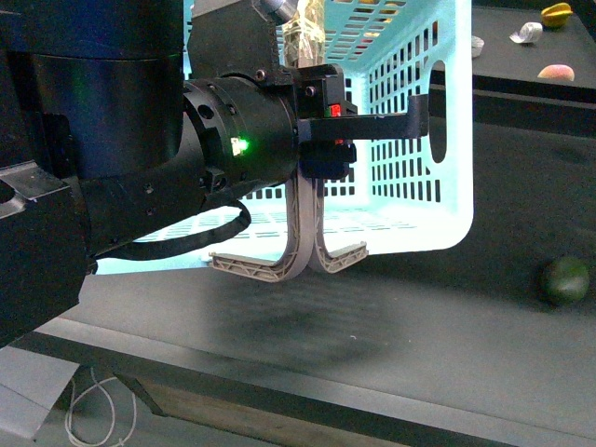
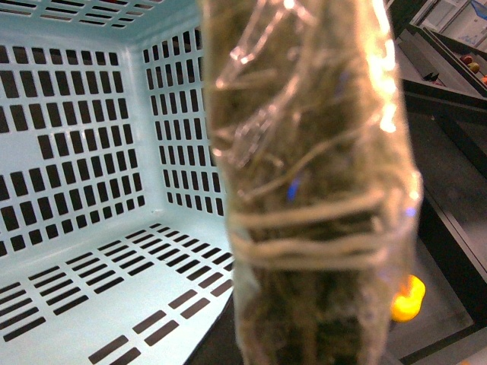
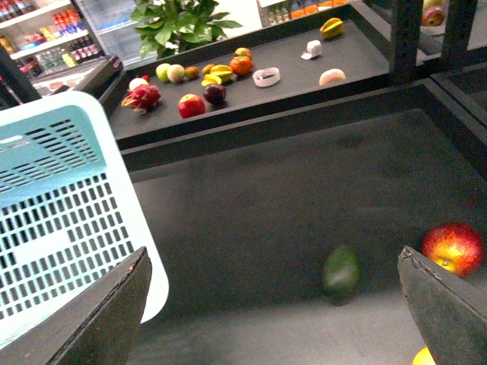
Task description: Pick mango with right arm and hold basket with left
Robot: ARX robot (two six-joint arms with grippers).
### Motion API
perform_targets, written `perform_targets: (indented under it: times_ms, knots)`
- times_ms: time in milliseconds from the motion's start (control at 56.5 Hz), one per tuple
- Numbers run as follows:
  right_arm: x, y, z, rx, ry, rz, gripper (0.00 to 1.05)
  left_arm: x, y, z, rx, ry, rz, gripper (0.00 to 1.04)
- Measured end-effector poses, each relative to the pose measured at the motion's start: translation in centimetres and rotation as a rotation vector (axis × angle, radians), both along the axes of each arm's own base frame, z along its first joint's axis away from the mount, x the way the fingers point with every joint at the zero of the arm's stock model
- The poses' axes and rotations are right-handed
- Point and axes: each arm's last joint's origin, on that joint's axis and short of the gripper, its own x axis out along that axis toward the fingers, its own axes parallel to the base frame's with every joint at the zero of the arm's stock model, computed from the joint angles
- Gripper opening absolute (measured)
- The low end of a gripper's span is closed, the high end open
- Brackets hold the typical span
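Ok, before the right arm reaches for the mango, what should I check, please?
1. Right gripper open: ok, fingers wide apart.
2. Mango in sight: ok, seen in the left wrist view.
3. Left gripper gripping the basket: cannot tell.
4. Basket free inside: ok, nothing seen in it.
5. Red apple close beside the mango: not ok, it may be bumped.
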Motion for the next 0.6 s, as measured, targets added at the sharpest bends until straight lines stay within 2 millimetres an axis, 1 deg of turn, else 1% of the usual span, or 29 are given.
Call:
perform_targets:
  times_ms: [106, 177, 248, 318, 407, 478, 495, 548, 602]
  knots:
    - [2.3, -1.4, -0.5, -0.020, 0.047, -0.011, 0.96, 0.0, 0.0, 0.0, 0.000, -0.001, 0.000, 0.04]
    - [4.3, -2.6, -1.8, -0.040, 0.103, -0.029, 0.96, 0.0, 0.0, 0.0, 0.000, 0.000, 0.001, 0.04]
    - [5.8, -3.7, -3.1, -0.048, 0.144, -0.051, 0.96, 0.0, 0.0, 0.0, 0.000, 0.000, 0.001, 0.04]
    - [7.4, -5.0, -4.9, -0.036, 0.196, -0.095, 0.96, 0.0, 0.0, 0.0, 0.000, 0.000, 0.002, 0.04]
    - [8.6, -6.1, -6.6, -0.016, 0.245, -0.143, 0.96, 0.0, 0.0, 0.0, 0.000, 0.000, 0.001, 0.04]
    - [9.8, -7.1, -8.7, 0.018, 0.304, -0.201, 0.96, 0.0, 0.0, 0.0, -0.001, 0.000, 0.001, 0.04]
    - [10.2, -7.5, -9.4, 0.025, 0.324, -0.218, 0.96, 0.0, 0.0, 0.0, -0.001, 0.000, 0.001, 0.04]
    - [10.7, -7.9, -10.4, 0.033, 0.348, -0.244, 0.96, 0.0, 0.0, 0.0, -0.001, 0.000, 0.001, 0.04]
    - [11.6, -8.8, -12.0, 0.050, 0.385, -0.295, 0.96, 0.0, 0.0, 0.0, -0.001, 0.000, 0.001, 0.04]
